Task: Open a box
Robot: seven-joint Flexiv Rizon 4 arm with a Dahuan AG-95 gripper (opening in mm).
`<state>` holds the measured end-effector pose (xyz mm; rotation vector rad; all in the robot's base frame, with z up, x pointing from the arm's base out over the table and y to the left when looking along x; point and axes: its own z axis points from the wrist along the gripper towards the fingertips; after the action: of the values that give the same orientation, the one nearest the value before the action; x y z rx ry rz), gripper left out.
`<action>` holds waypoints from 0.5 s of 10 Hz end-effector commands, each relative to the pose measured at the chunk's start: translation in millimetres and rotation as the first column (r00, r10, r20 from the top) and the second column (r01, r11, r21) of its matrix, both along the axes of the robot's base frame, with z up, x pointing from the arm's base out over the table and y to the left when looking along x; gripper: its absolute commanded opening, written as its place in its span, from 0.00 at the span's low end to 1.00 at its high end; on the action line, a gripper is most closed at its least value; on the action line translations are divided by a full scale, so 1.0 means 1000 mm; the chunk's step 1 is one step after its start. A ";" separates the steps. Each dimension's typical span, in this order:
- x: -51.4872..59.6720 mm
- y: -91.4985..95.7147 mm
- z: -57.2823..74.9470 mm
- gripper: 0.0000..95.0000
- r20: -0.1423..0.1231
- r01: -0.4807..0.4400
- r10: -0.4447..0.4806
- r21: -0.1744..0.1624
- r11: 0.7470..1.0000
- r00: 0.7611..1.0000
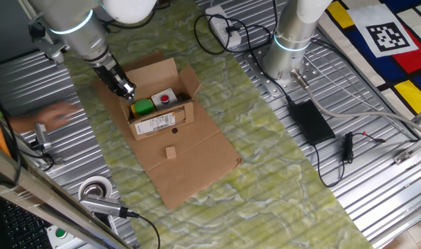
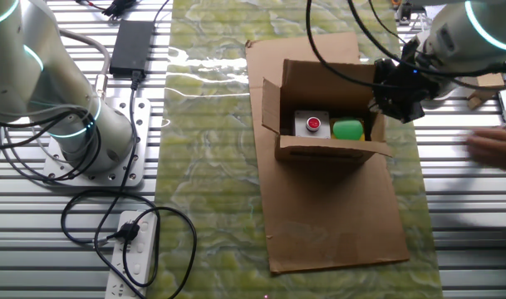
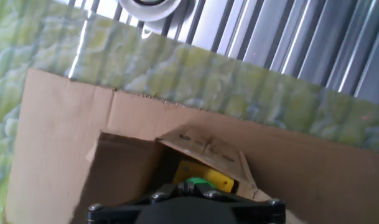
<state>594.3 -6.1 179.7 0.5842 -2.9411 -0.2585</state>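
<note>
One fixed view: the box (image 1: 160,104) stands open on a flat cardboard sheet (image 1: 189,162), holding one green item (image 1: 142,106) and one white item with a red button (image 1: 164,97). Fingers (image 1: 127,90) at its rim; spread undeterminable.
Other fixed view: same two contents.
Hand view: fingers hidden.

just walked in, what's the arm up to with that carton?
The arm is at the already open box, a small cardboard carton sitting on a flat cardboard sheet. The top flaps are already folded out, and a green object and a white item with a red button show inside. The end effector is at the box's edge by one flap; whether its fingers are closed on anything can't be told. A blurred human hand is off to the side on the table.
</note>
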 end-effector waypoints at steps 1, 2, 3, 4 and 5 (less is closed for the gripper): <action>0.000 0.001 0.006 0.00 0.064 0.023 -0.024 0.009 1.000 0.998; 0.000 0.002 0.008 0.00 0.068 0.018 -0.019 0.010 1.000 0.997; 0.000 0.002 0.009 0.00 0.073 0.026 -0.026 0.003 1.000 0.997; 0.000 0.002 0.009 0.00 0.086 0.045 -0.045 0.001 0.999 0.995; 0.000 0.002 0.010 0.00 0.101 0.062 -0.063 0.005 0.998 0.993</action>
<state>592.1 -4.1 190.3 0.5302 -3.0536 -0.2407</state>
